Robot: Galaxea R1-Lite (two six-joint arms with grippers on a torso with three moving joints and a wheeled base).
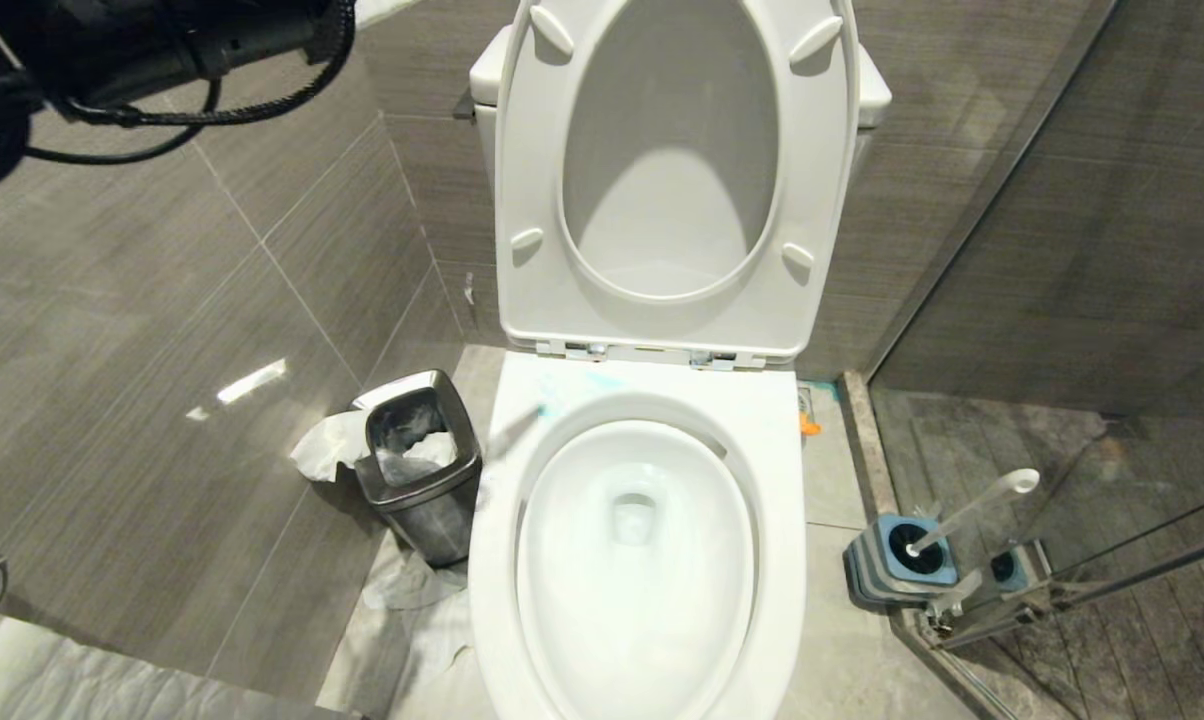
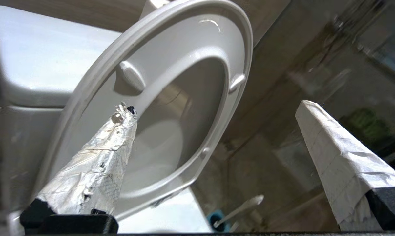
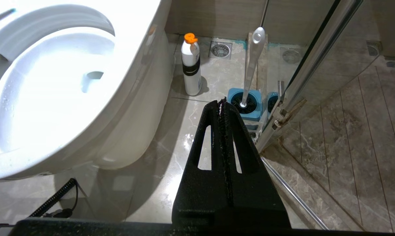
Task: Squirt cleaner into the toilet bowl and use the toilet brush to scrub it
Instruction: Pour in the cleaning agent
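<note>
The toilet bowl (image 1: 652, 400) stands in the middle of the head view with its seat (image 1: 522, 170) and lid raised. Pale teal streaks of cleaner (image 1: 567, 392) lie on the back left of the rim. The toilet brush (image 1: 967, 512) leans in its blue-and-grey holder (image 1: 902, 575) on the floor to the bowl's right. My left arm (image 1: 72, 60) is raised at the upper left. My left gripper (image 2: 216, 108) is open and empty, facing the raised seat (image 2: 171, 59). My right gripper (image 3: 221, 102) is shut on nothing, well above the floor short of the brush (image 3: 254, 62) and holder (image 3: 250, 113).
A steel waste bin (image 1: 417, 465) with a white liner stands left of the bowl, with paper on the floor around it. A white bottle with an orange cap (image 3: 191, 68) stands by the bowl's right side. A glass shower partition (image 1: 1062, 300) closes off the right, mirroring the brush holder.
</note>
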